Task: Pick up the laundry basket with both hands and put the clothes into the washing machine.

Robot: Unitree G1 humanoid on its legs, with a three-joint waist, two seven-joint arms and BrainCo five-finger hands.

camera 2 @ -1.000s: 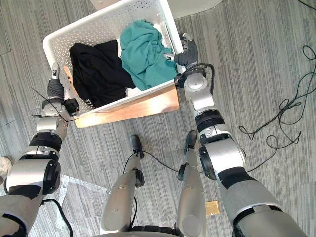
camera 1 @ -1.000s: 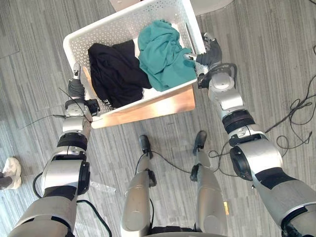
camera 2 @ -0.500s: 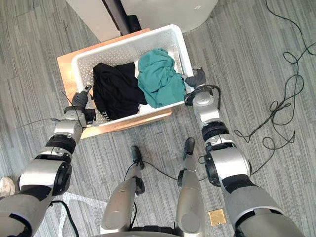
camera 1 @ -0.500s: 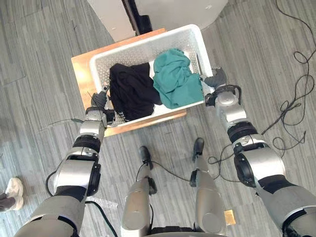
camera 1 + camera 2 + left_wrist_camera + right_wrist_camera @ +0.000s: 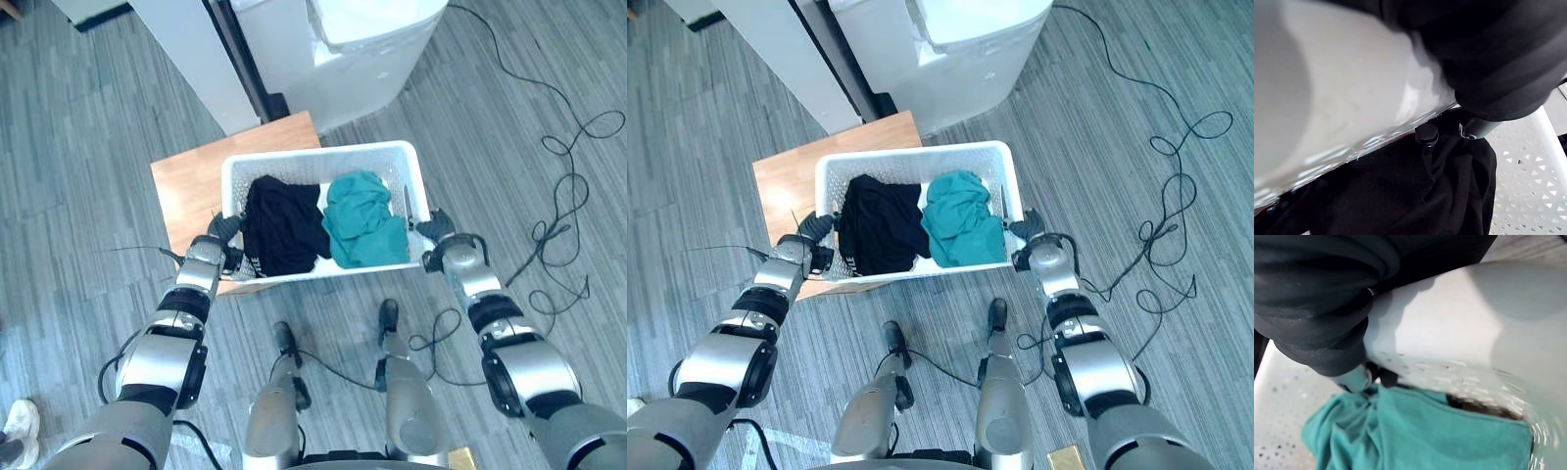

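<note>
Left eye view: left hand [image 5: 223,228] and right hand [image 5: 438,225] each curled tight over an end rim of the laundry basket [image 5: 323,155], one per side so it carries level. Inside it lie black garment [image 5: 279,225] and teal garment [image 5: 362,220]; wooden stand [image 5: 186,186] under it, washing machine [image 5: 362,49] just beyond it

The right robot hand [image 5: 1317,328] pressed its dark ribbed cover against the rim of the white laundry basket [image 5: 1449,328]. A silver finger [image 5: 1354,378] hooked over that rim, touching the teal garment [image 5: 1425,435] bunched just inside.
</note>
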